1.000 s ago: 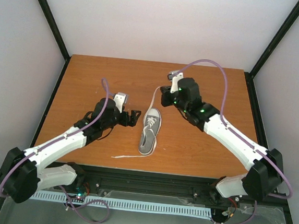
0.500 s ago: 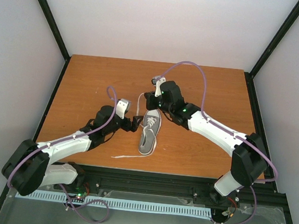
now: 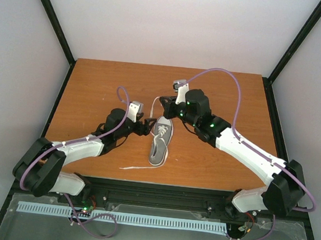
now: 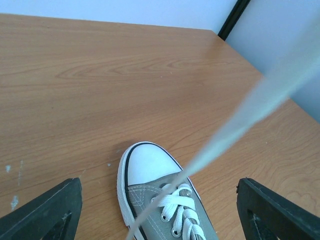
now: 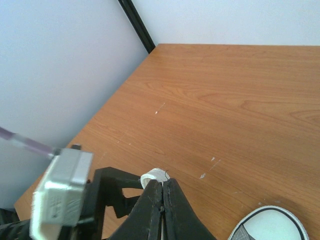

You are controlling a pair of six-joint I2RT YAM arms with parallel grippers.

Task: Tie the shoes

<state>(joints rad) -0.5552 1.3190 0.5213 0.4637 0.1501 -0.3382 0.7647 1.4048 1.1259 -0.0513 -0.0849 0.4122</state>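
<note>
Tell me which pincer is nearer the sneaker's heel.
Left. The left pincer stands open beside the laced front of the sneaker. The right pincer is past the toe cap, farther from the heel, shut on a lace.

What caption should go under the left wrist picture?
Open left pincer either side of the grey sneaker, its white lace stretched straight across the picture.

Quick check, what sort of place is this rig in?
Probably a lab test cell: bare wooden table, plain white walls, black frame posts, one sneaker as workpiece.
</note>
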